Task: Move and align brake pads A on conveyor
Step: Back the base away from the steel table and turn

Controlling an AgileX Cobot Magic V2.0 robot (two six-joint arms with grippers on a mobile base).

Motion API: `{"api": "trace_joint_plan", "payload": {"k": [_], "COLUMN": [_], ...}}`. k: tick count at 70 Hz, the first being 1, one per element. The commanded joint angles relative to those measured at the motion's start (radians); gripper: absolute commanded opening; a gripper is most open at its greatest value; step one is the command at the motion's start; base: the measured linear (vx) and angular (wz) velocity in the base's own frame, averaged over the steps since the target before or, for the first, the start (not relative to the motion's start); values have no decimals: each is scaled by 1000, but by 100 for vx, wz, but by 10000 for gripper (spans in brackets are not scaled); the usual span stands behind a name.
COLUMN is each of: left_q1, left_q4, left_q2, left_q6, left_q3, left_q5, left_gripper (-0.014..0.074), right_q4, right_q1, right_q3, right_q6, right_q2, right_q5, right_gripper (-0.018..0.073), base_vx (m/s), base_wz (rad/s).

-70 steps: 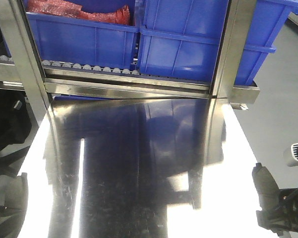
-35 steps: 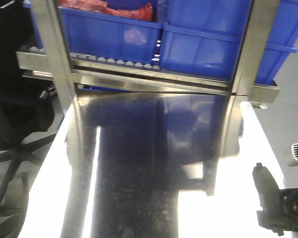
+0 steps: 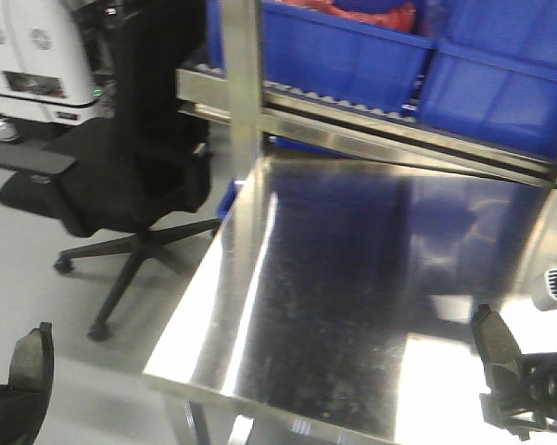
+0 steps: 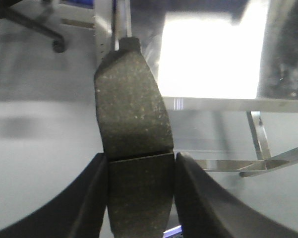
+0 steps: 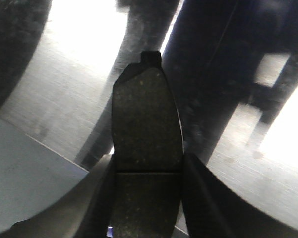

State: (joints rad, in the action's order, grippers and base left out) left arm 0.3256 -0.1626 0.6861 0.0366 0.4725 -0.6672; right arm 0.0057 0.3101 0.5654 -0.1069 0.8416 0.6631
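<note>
One steel bench [image 3: 352,306], shiny, fills most of the front view. Behind it is one roller rack [image 3: 371,125] with at least two blue bins [image 3: 343,51]. One black office chair [image 3: 120,176] stands on the grey floor [image 3: 37,278] left of the bench, with one white machine [image 3: 28,56] cropped at top left. Two tools and two brake pads are counted. The front view shows rack, bins, chair and machine. It gives the tools in the bottom corners, each holding an upright brake pad, the left one off the bench's left edge and the right one low at the bench's right side. The wrist views show the grip. The left tool [image 4: 139,198] has its fingers [image 4: 89,198] narrowed onto the left brake pad [image 4: 131,124], touching both long edges. The pad points away from the camera with its groove just beyond the fingertips, over floor, the bench edge beyond it. The right tool [image 5: 148,198] is likewise closed narrow on the right brake pad [image 5: 146,124], end tab at the far tip, held above the bench surface near its edge.
</note>
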Motion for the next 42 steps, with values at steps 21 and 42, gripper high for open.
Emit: {"api": "trace_joint_plan", "payload": {"k": [21,42], "left_q1": [3,3], "left_q4": [-11,-11], "left_q2": [-3,-3], "left_q6": [0,0], "left_q3": [30,30], "left_q5": [67,67], "left_gripper": [83,83], "right_q4": [-6,-6], "right_q1": [-1,-1], "right_q3": [27,27], "right_q6": [7,7], "right_q2": [-9,-9], "right_q5": [-63,-63], "right_gripper": [59,59], "base_vx": [-10,-9], "base_wz": [58,66]}}
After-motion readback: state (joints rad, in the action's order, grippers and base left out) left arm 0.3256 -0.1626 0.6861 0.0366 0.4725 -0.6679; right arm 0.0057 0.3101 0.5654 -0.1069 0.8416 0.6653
